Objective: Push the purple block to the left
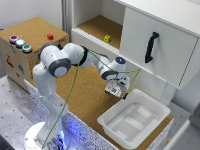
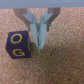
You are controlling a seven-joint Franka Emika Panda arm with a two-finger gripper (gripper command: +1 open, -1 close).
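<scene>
While upright, purple block [image 2: 18,44] touches claw [image 2: 39,39].

cork tabletop and what sits on it

a cork-surfaced table [image 1: 85,95] spans the middle of the exterior view. a white plastic bin [image 1: 134,118] sits on it toward the exterior view's right, near the table's corner. a cork-topped box [image 1: 31,31] with round buttons [image 1: 20,43] and a small red piece [image 1: 50,36] stands at the exterior view's left edge of the table. in the wrist view, a purple block [image 2: 19,44] with yellow letters rests directly on the cork. above the table, a cork-lined shelf [image 1: 97,26] carries a small yellow block [image 1: 107,38].
</scene>
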